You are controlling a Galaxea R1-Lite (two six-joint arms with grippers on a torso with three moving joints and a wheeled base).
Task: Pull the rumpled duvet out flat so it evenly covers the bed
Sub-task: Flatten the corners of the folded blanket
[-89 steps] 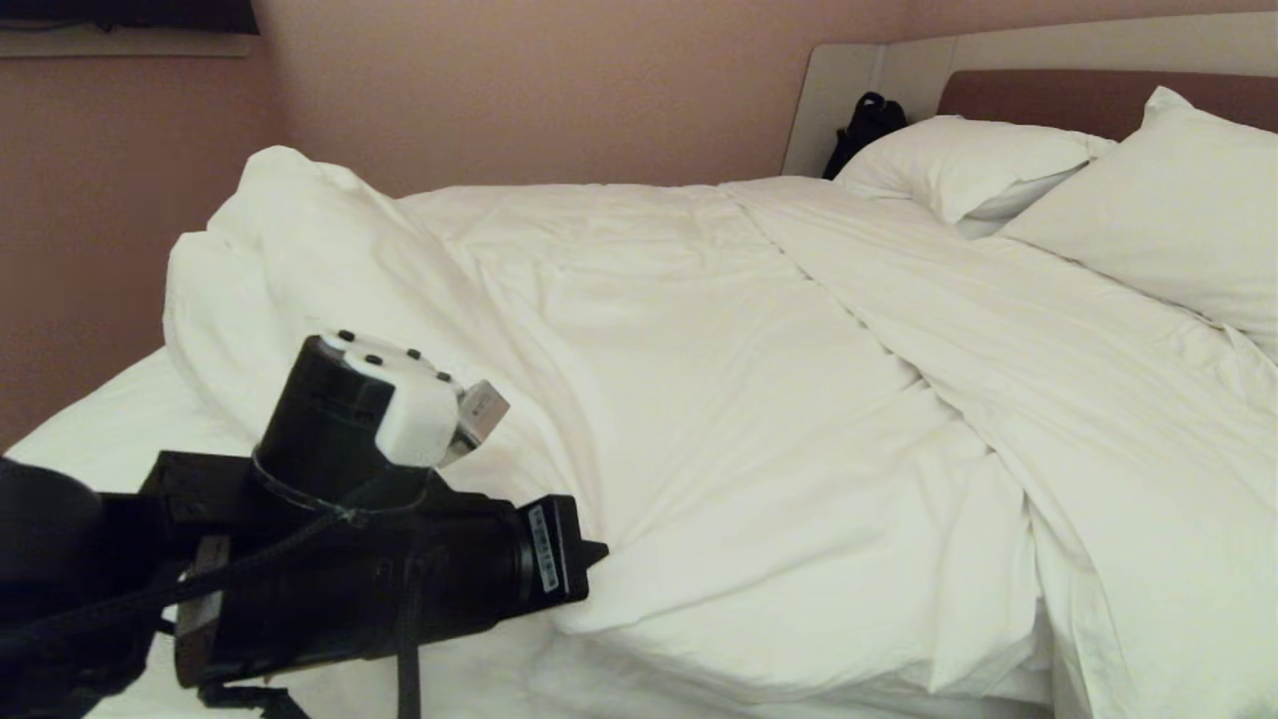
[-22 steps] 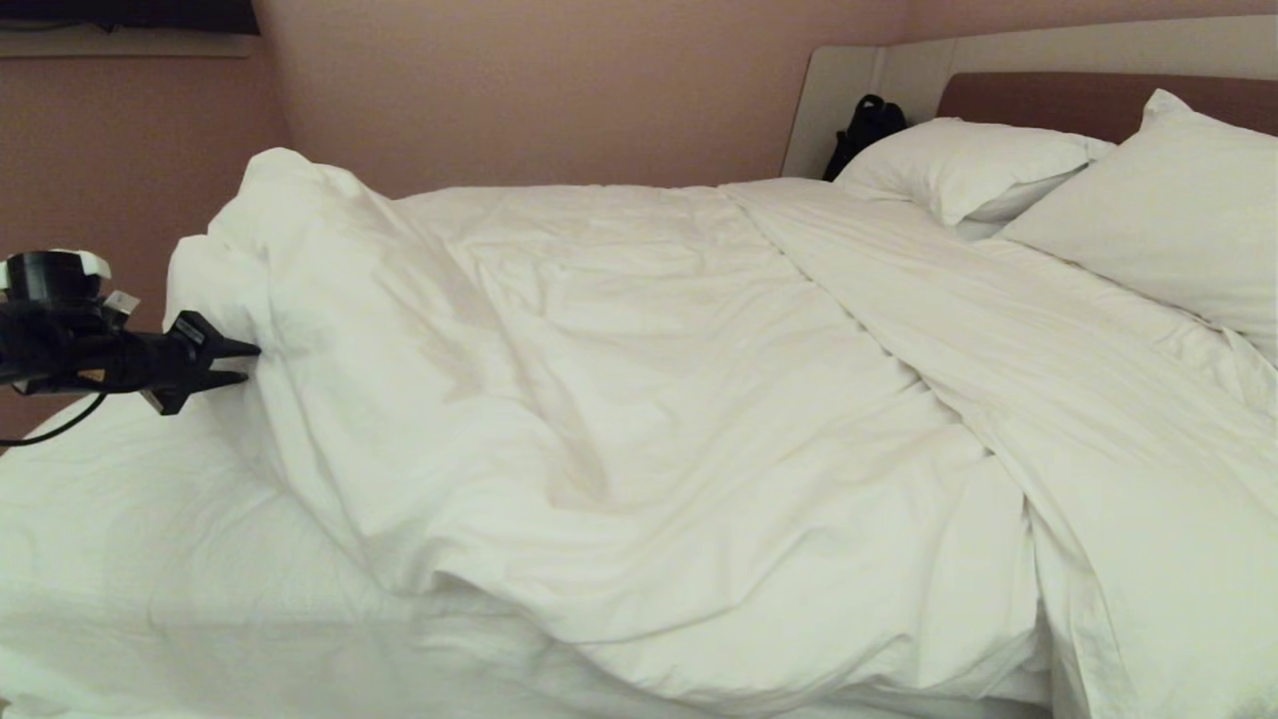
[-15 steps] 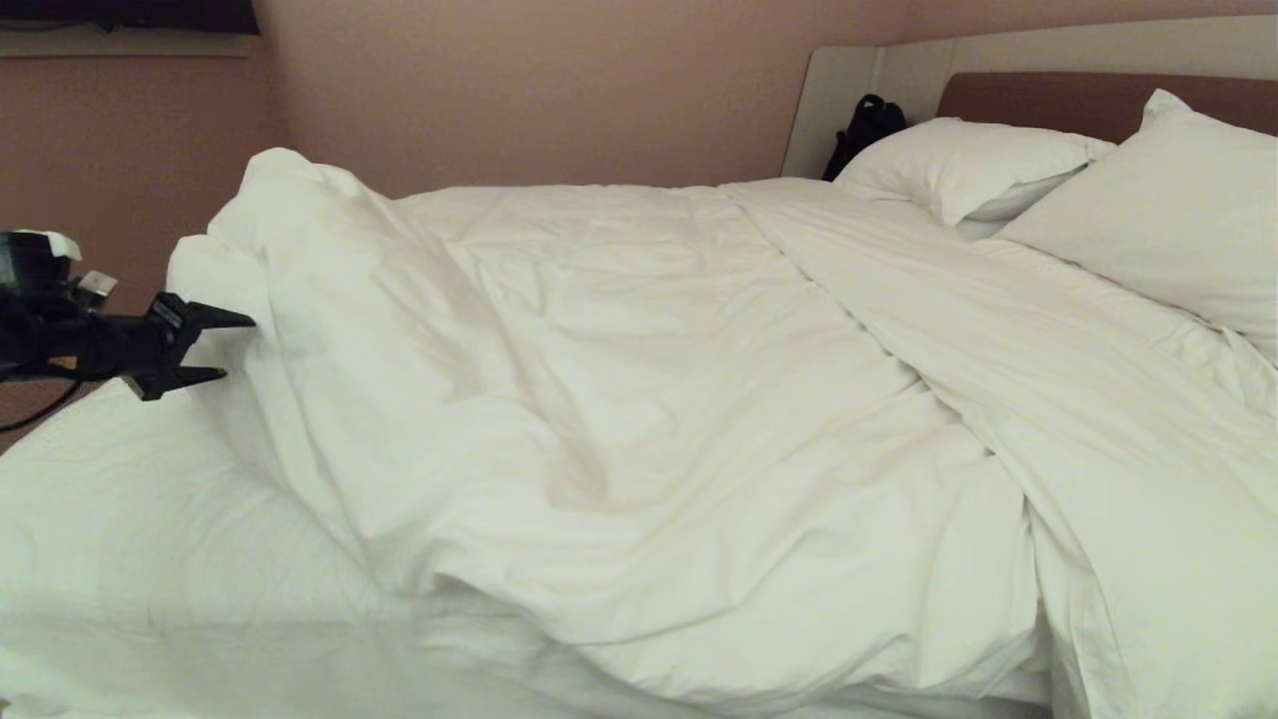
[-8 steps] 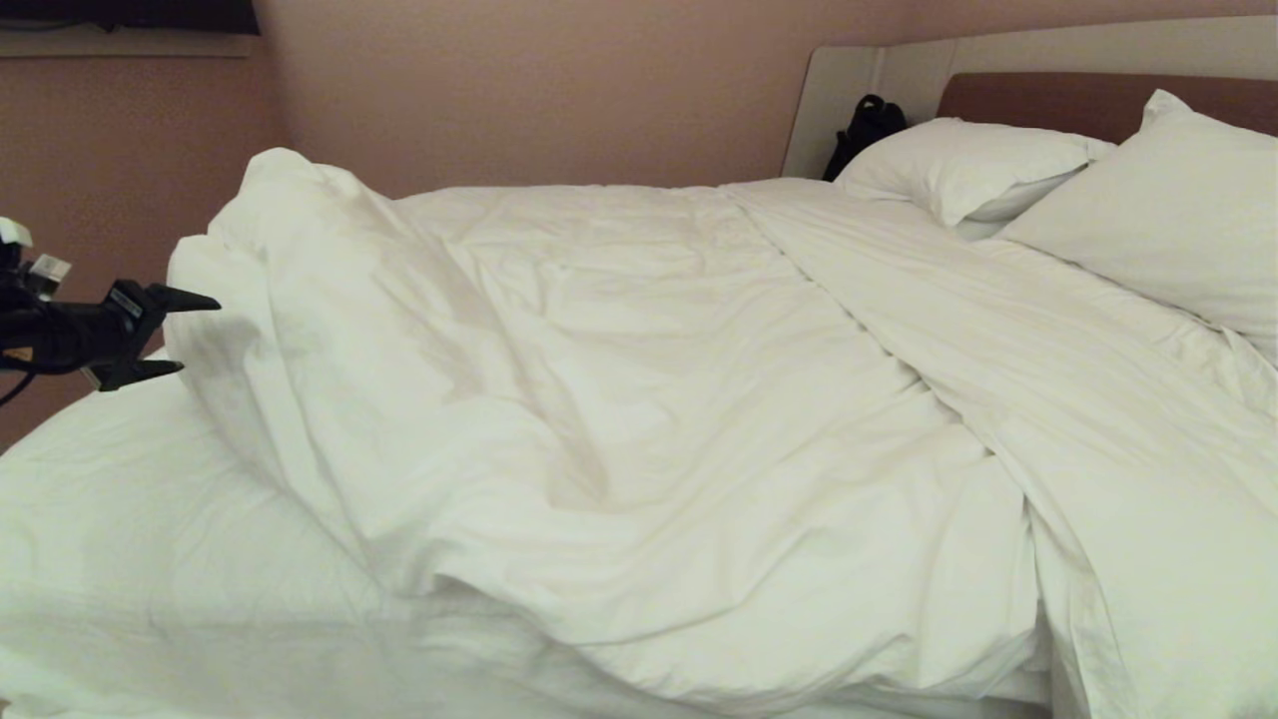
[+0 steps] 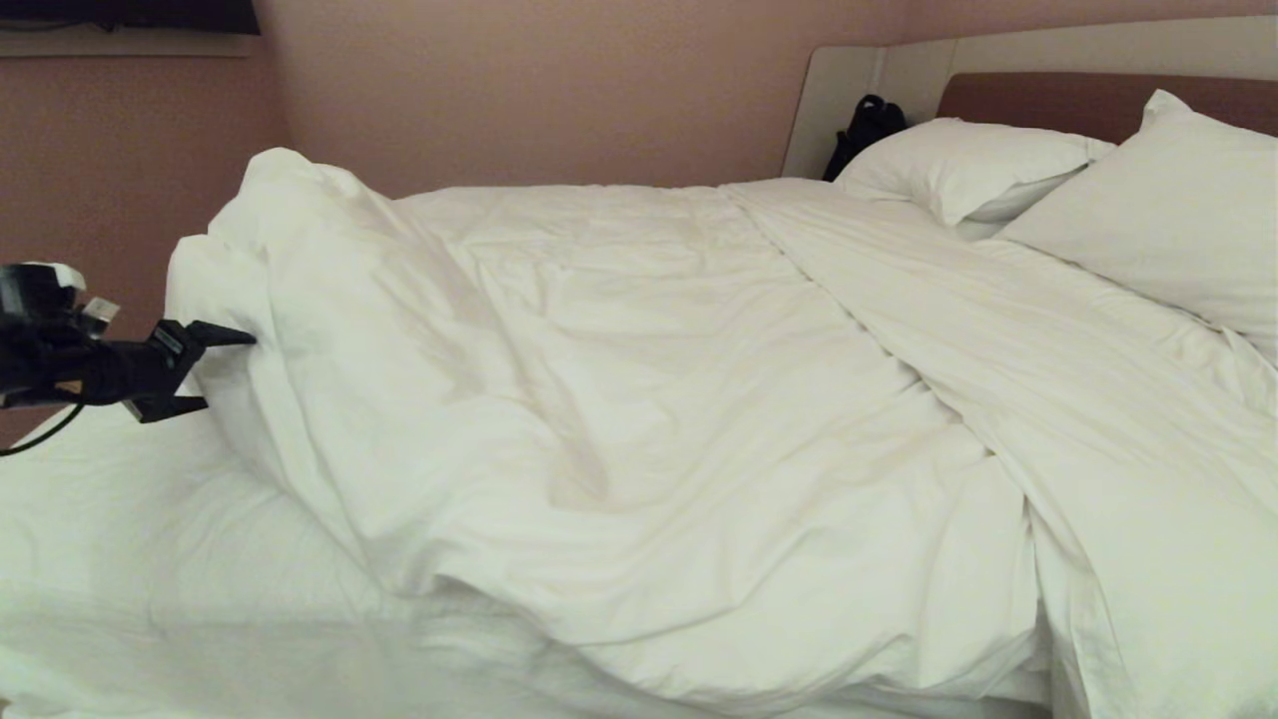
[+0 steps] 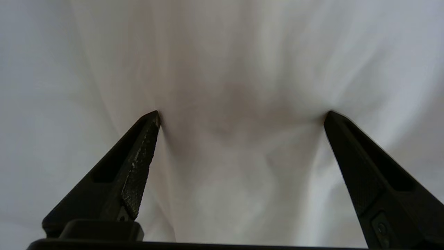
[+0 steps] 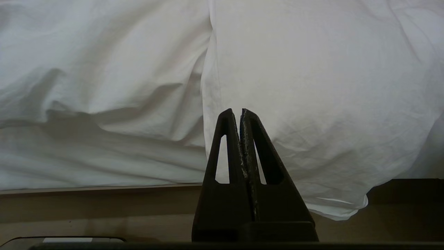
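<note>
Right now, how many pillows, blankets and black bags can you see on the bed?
Pillows: 2
Duvet: 1
Black bag: 1, by the headboard, whether on the bed I cannot tell
Total: 4

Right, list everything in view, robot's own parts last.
duvet: one, white, bunched up toward the left side of the bed
bed: one, white sheet bare at the near left, pale grey headboard with a brown panel
pillows: two, white, against the headboard at right
black bag: one, beside the headboard
left hand: one, black, open, fingers pressing into the duvet's left edge
right hand: one, black, shut, low beside the bed's near edge
</note>
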